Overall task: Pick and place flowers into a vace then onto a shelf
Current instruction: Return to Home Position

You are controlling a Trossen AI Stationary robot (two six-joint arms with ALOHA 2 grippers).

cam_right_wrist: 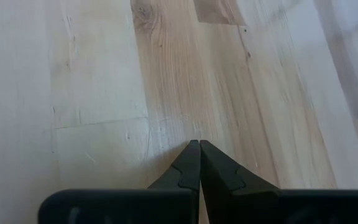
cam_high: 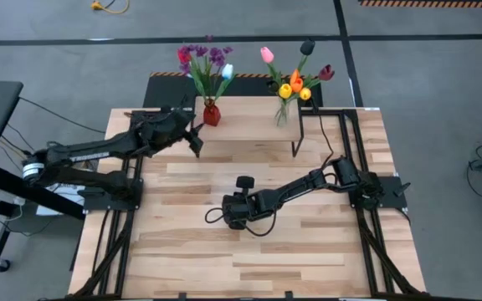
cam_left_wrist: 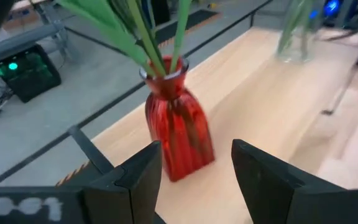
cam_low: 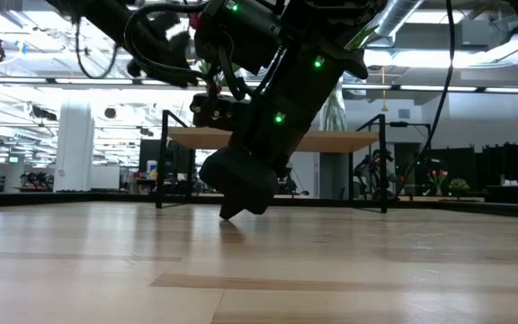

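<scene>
Tabletop (cam_high: 308, 251) with shelf, two filled vases, my two tools.
Shelf (cam_high: 245, 121) along the 12 o'clock edge carries red vase (cam_high: 212, 113) at 11 and clear vase (cam_high: 281, 113) at 1, flowers (cam_high: 209, 60) in both. My left tool (cam_left_wrist: 194, 155), part open, faces the red vase without touching. My right tool (cam_right_wrist: 199, 149), pinched closed on nothing, points down mid-tabletop.

- Even, bright overhead light on the table (cam_high: 224, 259); soft shadows beneath the right arm (cam_high: 308, 186).
- Bright ceiling lights (cam_low: 461, 58) far back leave that arm backlit, dark.
</scene>
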